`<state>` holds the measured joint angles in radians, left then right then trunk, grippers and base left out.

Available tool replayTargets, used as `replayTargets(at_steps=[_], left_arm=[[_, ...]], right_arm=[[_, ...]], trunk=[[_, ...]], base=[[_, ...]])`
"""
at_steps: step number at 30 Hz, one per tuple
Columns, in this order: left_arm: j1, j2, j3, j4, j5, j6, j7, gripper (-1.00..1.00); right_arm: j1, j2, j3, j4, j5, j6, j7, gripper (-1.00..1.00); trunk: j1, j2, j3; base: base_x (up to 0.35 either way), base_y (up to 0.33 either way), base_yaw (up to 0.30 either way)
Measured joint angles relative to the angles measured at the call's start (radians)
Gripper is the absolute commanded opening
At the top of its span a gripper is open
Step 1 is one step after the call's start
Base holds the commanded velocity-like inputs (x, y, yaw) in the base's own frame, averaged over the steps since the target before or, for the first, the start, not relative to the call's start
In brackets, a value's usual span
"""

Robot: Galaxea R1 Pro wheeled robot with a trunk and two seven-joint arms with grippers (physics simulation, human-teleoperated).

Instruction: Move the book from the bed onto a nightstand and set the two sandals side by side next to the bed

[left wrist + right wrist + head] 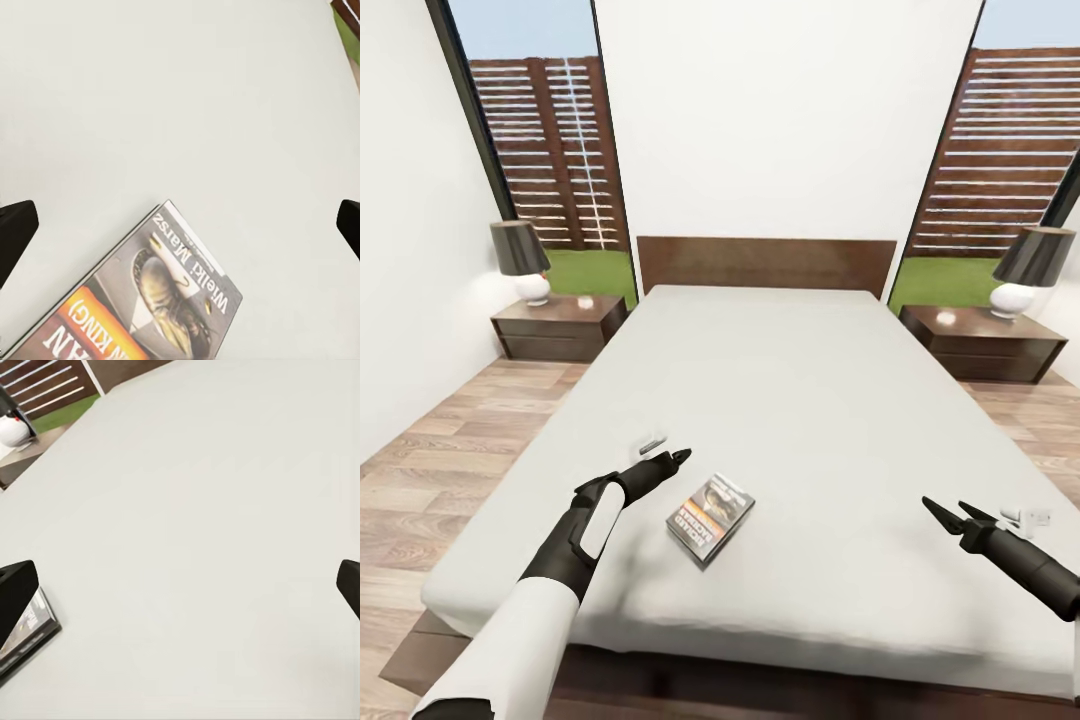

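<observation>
Left end effector (pixel 678 457) hovers beside book (pixel 710 517).

Matt cloth bed (pixel 780 380), glossy paper book (pixel 710 517)

Legible text appears on one item, the book (pixel 142 300) lying on the bed (pixel 810 380). In the left wrist view its cover carries white lettering reading "Wielki Marsz" along one edge, and an orange band with white capitals ending "...AN KING)". Head-view lettering on the book (pixel 709 516) is too blurred to read
</observation>
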<state>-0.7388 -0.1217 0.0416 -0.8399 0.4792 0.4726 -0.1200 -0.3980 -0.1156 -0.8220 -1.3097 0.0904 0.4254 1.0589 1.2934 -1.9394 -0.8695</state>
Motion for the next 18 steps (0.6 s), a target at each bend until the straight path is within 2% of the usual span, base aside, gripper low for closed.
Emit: replayTargets(at_steps=[18], left_arm=[[0.000, 0.000, 0.000, 0.000, 0.000, 0.000, 0.000, 1.00]], right_arm=[[0.000, 0.000, 0.002, 0.000, 0.000, -0.001, -0.001, 1.00]], trunk=[[0.069, -0.126, -0.056]], base=[[0.000, 0.000, 0.000]])
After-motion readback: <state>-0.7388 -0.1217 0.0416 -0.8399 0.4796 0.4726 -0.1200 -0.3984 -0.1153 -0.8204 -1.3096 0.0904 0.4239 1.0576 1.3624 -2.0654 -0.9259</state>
